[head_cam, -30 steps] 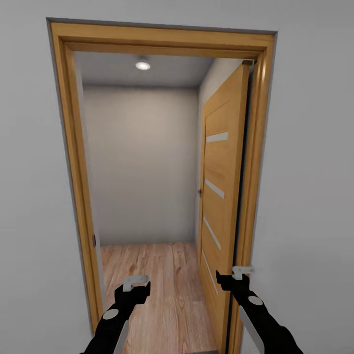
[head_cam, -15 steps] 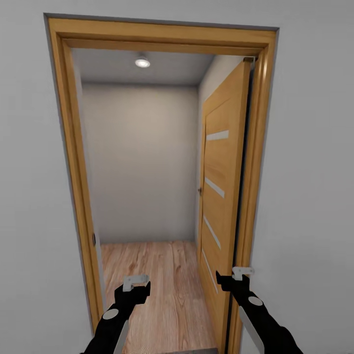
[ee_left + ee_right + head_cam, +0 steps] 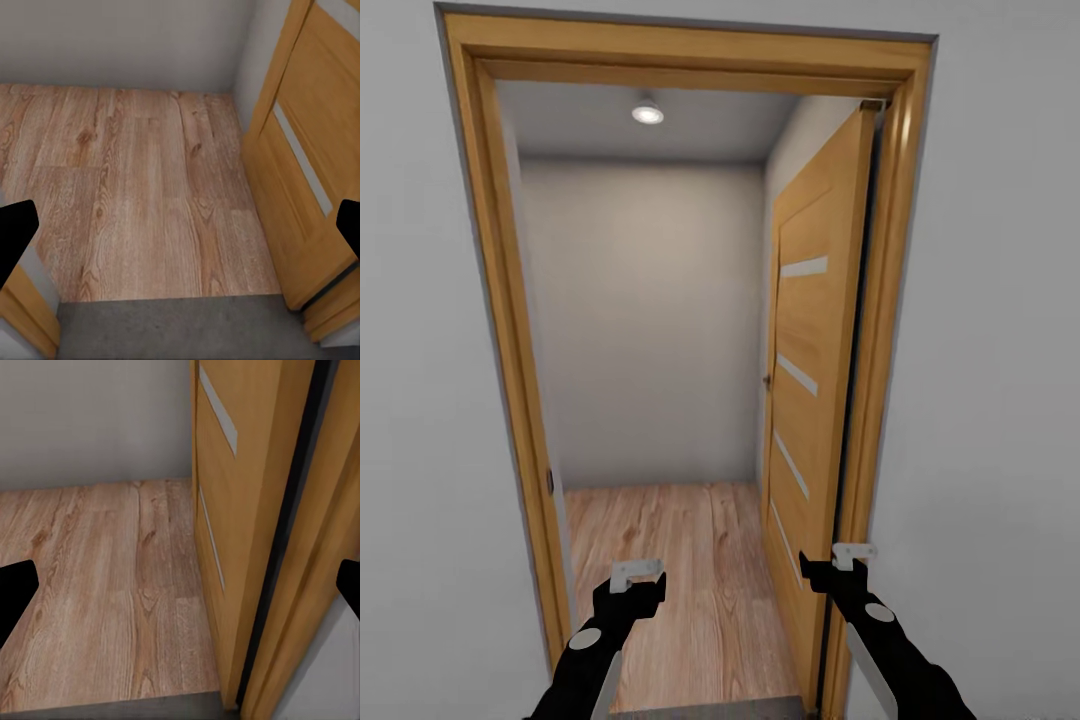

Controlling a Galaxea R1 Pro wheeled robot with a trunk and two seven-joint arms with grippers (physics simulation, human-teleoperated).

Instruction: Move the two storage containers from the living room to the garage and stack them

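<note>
The storage containers are out of view. My left gripper (image 3: 637, 579) and right gripper (image 3: 838, 560) are held out low in front of me, both open with nothing between the fingers. In the left wrist view the left gripper (image 3: 180, 232) has its dark fingertips (image 3: 15, 229) spread wide over light wood planks. The right gripper (image 3: 180, 589) is spread the same way in the right wrist view, close to the open door's edge.
I face a wood-framed doorway (image 3: 510, 350) in a grey wall. Its wooden door (image 3: 810, 380) stands open inward on the right. Beyond is a small room with light wood-plank flooring (image 3: 680, 560) and a ceiling light (image 3: 648, 114). A grey floor strip (image 3: 187, 330) lies at the threshold.
The whole view has moved closer to the doorway, so the frame looks larger and a grey threshold strip appears at the bottom. Both arms keep the same pose.
</note>
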